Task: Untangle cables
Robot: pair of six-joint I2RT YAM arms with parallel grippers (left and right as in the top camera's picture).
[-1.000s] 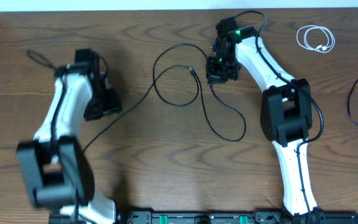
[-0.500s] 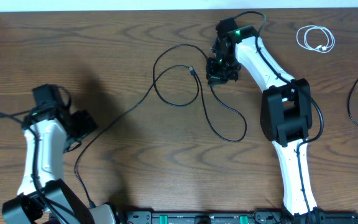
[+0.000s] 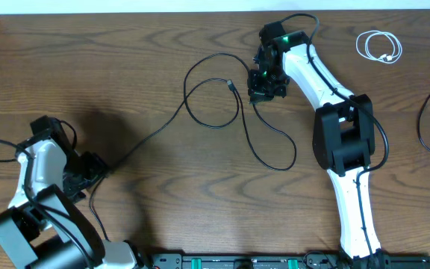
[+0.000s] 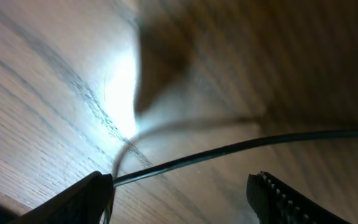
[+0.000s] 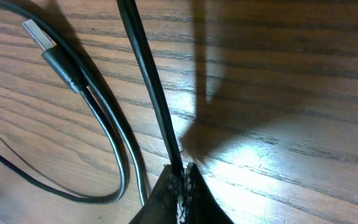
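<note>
Left gripper (image 4: 180, 186) is found at lower left of the overhead frame, low over the table (image 3: 163, 217); its fingers (image 4: 82, 199) are spread apart in the wrist view, with nothing clamped; the black cable (image 4: 229, 149) is seen crossing the gap between them, nearer the finger at lower left; contact there cannot be told.

Right gripper (image 5: 180, 182) is placed at upper centre of the overhead frame; its jaws are pressed together on the black cable, which is seen running from the fingertips up to the top of the wrist view; the cable's plug (image 5: 39, 32) is laid flat at upper left of that view, apart from the gripper.

In the overhead frame the black cable is looped across the centre of the table; one run is led diagonally down to the left gripper; another is curved down right of centre.

White cable (image 3: 384, 57) is coiled at upper right, well apart from both grippers and from the black cable.
</note>
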